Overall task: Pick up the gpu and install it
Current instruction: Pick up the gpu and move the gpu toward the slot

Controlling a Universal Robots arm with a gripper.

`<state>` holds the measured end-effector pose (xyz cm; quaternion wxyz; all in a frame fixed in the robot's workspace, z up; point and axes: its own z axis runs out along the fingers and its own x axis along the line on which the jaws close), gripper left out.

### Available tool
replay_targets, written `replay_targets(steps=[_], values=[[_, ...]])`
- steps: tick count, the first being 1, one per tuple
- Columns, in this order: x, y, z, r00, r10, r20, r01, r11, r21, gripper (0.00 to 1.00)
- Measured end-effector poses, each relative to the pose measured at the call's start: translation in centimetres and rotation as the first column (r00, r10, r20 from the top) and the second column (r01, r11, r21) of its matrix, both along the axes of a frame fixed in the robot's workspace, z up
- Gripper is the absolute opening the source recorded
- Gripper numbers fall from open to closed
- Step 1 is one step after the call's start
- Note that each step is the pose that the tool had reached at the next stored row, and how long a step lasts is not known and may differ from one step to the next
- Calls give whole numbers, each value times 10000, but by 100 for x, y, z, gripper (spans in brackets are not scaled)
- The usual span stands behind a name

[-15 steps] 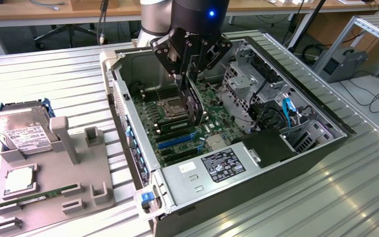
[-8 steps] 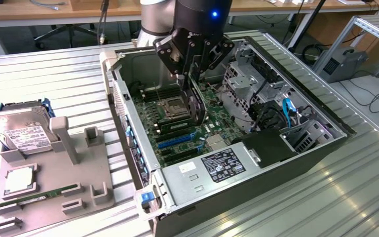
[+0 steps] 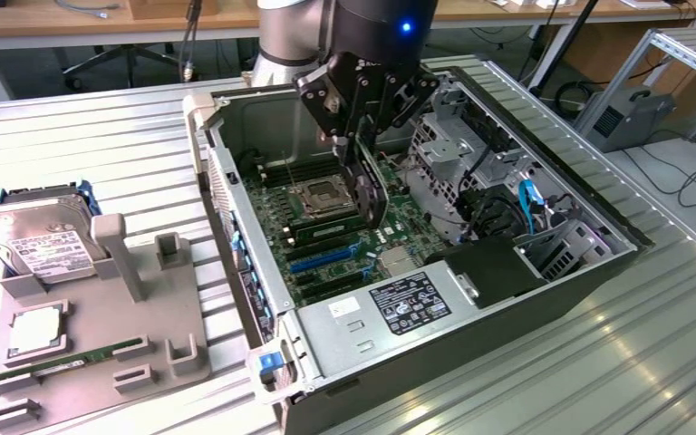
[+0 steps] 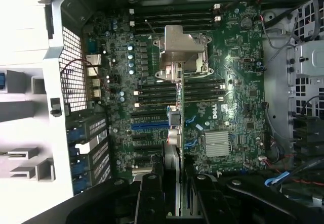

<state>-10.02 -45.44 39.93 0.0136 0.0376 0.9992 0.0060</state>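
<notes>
The black two-fingered gripper (image 3: 362,136) is clenched on the gpu (image 3: 368,195), a flat dark card with a green board edge. The gpu hangs edge-down inside the open black-and-silver computer case (image 3: 251,272), above the green motherboard (image 4: 238,97) on the case's floor. It is near the blue expansion slot (image 4: 149,125). I cannot tell whether its lower edge touches the board.

I judge the card stiff and fairly light, but fragile at its fan, its solder side and its contact edge. The sensible hold is across the upper long edge, on shroud and board together, as the fingers (image 4: 152,193) have it here. A tilted grip would likely twist it against the slot.

By count there is one gpu, one gripper and one case. Outside the case, toward the exterior view's left, there is:
- one silver hard drive with a blue frame (image 3: 33,231)
- one grey plastic holder tray (image 3: 94,317)
- one narrow green RAM stick (image 3: 70,358)
- one square silver chip (image 3: 36,331)
</notes>
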Motion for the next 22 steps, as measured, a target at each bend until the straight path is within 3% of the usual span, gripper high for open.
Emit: replay_targets(steps=[22], values=[[282,15,-87,10000,1,0,-1,10000,-34,26]])
